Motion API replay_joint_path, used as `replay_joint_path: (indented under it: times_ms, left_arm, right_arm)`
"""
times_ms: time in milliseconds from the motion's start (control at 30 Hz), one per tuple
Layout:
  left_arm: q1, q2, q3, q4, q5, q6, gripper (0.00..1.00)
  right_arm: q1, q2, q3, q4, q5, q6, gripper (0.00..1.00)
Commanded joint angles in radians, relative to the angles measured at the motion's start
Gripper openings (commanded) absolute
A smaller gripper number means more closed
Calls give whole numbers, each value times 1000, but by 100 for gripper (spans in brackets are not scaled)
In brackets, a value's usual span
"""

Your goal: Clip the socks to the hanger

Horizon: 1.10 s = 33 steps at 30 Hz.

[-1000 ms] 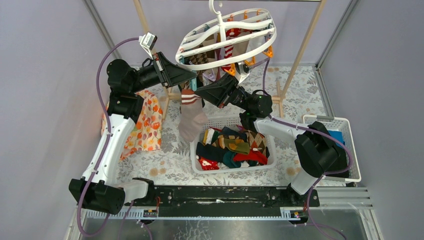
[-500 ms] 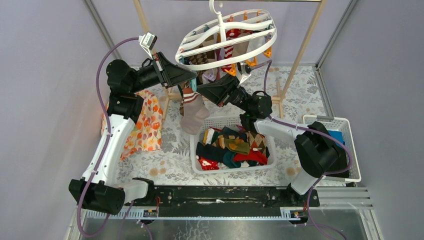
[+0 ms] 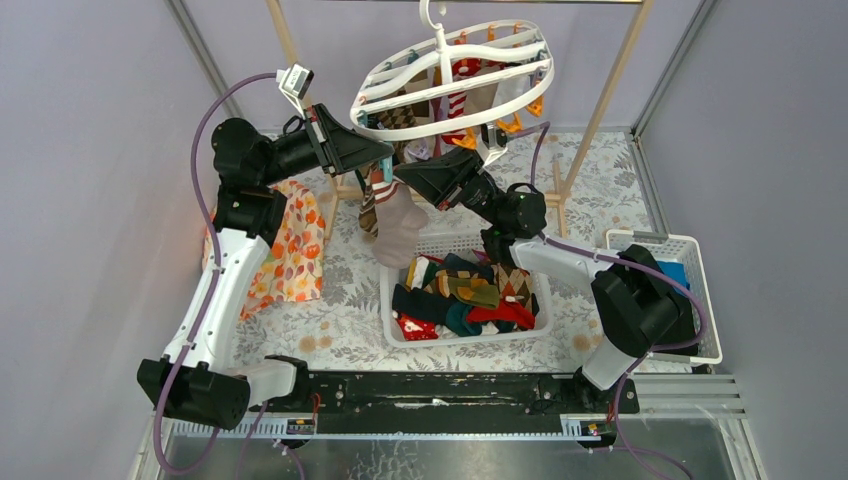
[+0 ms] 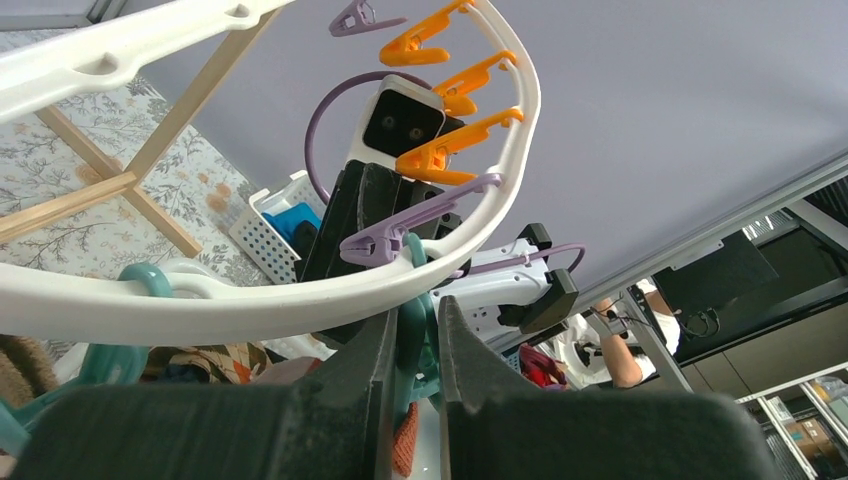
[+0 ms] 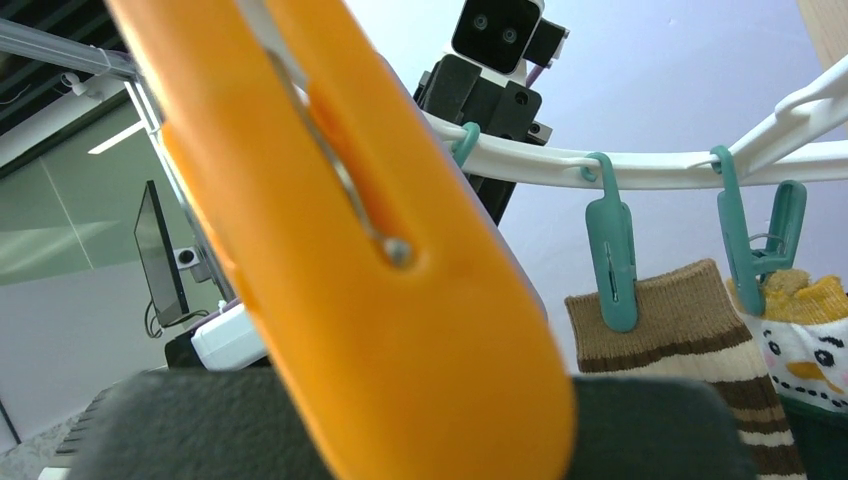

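Note:
The white oval hanger [image 3: 440, 124] hangs from its hook, with several socks clipped under it. My left gripper [image 3: 385, 158] reaches under its near rim [image 4: 250, 300] and, in the left wrist view [image 4: 415, 322], is shut on a teal clip [image 4: 420, 340]. A knitted cuff [image 4: 405, 440] shows just below that clip. My right gripper [image 3: 400, 180] meets it from the right and is shut on a beige sock with a brown-and-white striped cuff [image 3: 398, 228] that dangles free. An orange clip [image 5: 350, 250] hides the right jaws in the right wrist view. More socks [image 3: 465, 290] fill the white basket [image 3: 465, 338].
A pale wooden rack [image 3: 610, 90] carries the hanger. The orange floral cloth [image 3: 295, 240] lies left of the arms. A second white basket [image 3: 690, 250] with blue clothes stands at the right. A brown striped sock [image 5: 680, 320] hangs from a teal clip.
The right gripper has risen a little toward the hanger, and the dangling sock has swung right and upward. The left gripper stays on the teal clip.

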<state>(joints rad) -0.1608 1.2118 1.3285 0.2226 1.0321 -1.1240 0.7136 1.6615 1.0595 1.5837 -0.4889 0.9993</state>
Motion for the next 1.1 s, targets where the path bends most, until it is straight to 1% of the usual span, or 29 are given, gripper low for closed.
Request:
replay_joint_path:
  times_ms: [0, 67, 133, 167, 200, 233, 467, 533, 633, 733, 800, 833, 933, 1000, 1033, 1067]
  left_arm:
    - [0, -23, 47, 8, 70, 48, 8]
    - [0, -24, 51, -6, 62, 62, 10]
    - [0, -26, 53, -28, 53, 80, 17]
    - [0, -27, 56, -44, 48, 93, 25]
    - [0, -27, 62, -63, 42, 107, 36]
    - [0, -29, 67, -83, 38, 123, 45]
    - [0, -32, 125, -258, -9, 259, 78]
    - [0, -37, 139, -325, -29, 311, 85]
    - [0, -53, 147, -426, -53, 407, 88]
    - [0, -75, 122, -536, -72, 516, 89]
    - [0, -97, 72, -553, -72, 547, 87]
    - [0, -107, 45, -552, -71, 556, 84]
    - [0, -114, -7, -546, -60, 567, 69]
    - [0, -110, -19, -525, -48, 557, 55]
    - [0, -107, -18, -513, -48, 551, 41]
    - [0, -106, -15, -504, -49, 547, 30]
  right_arm:
    - [1, -28, 50, 136, 9, 7, 0]
    - [2, -28, 49, 136, 8, 7, 0]
    - [3, -25, 54, 136, 7, 13, 0]
    - [3, -24, 59, 136, 4, 18, 0]
    - [4, -22, 63, 137, -1, 20, 0]
    - [6, -21, 69, 136, -5, 22, 0]
    - [8, -28, 67, 135, 6, 21, 0]
    - [8, -29, 62, 134, 9, 21, 0]
    - [8, -31, 58, 134, 14, 23, 0]
    - [8, -33, 58, 134, 16, 30, 0]
    - [8, -32, 56, 133, 17, 34, 0]
    - [8, -31, 54, 133, 19, 35, 0]
    - [9, -27, 48, 133, 22, 43, 0]
    - [9, -23, 46, 132, 24, 50, 0]
    - [8, -22, 45, 131, 24, 53, 0]
    - [8, -23, 38, 126, 24, 55, 7]
